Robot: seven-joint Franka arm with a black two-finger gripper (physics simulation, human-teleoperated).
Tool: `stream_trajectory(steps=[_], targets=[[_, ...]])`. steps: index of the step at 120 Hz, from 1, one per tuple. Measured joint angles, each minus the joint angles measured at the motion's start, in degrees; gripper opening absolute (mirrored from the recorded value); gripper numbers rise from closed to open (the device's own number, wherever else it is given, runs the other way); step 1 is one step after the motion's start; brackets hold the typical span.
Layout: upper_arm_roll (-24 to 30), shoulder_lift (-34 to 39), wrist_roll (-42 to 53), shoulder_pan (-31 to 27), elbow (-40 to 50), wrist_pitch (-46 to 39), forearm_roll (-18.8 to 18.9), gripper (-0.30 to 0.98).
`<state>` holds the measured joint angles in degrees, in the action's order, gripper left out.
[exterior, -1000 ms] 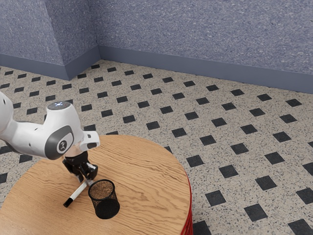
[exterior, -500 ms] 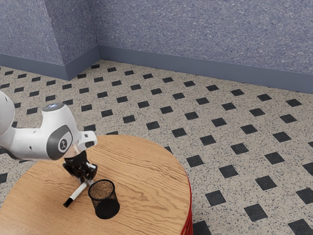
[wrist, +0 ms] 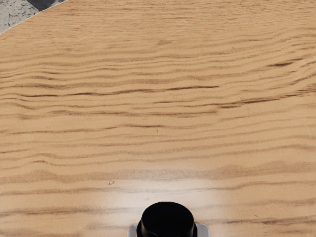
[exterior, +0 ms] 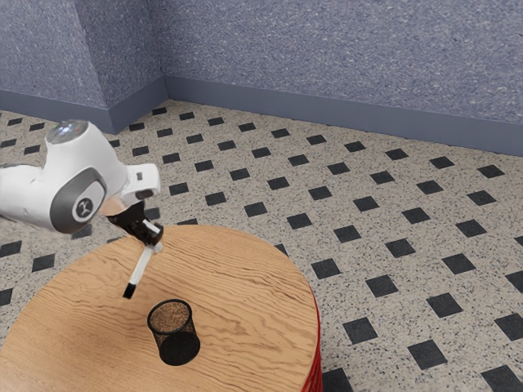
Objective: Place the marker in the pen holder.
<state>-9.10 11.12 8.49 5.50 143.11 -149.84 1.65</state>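
Observation:
My gripper [exterior: 154,245] is above the table and shut on the upper end of the white marker [exterior: 142,268]. The marker hangs at a slant, its black end lowest and toward the exterior view's lower left. In the wrist view, the marker's black end [wrist: 167,220] is at the lower edge, between the pale fingertips [wrist: 203,229]. On the table stands the black mesh pen holder [exterior: 175,333], upright, nearer the exterior view's bottom than the marker and apart from it.
The round wooden table [exterior: 253,302] has its curved edge at the exterior view's right, with red below it. A speckled wall and a tiled floor lie beyond.
My hand has risen off the table and moved back from the pen holder, lifting the marker, which now tilts more steeply. The pen holder has stayed where it was.

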Motion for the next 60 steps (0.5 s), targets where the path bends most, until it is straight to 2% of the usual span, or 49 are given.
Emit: stream_trajectory(steps=[9, 34, 60], targets=[[0.0, 4.0, -1.0, 2.9, 0.3, 0.1, 3.6, -0.1], [0.5, 10.8, -6.1, 8.3, 4.9, 1.4, 10.6, -0.08], [4.0, 13.6, -12.3, 9.9, 7.8, 2.1, 13.3, -0.06]])
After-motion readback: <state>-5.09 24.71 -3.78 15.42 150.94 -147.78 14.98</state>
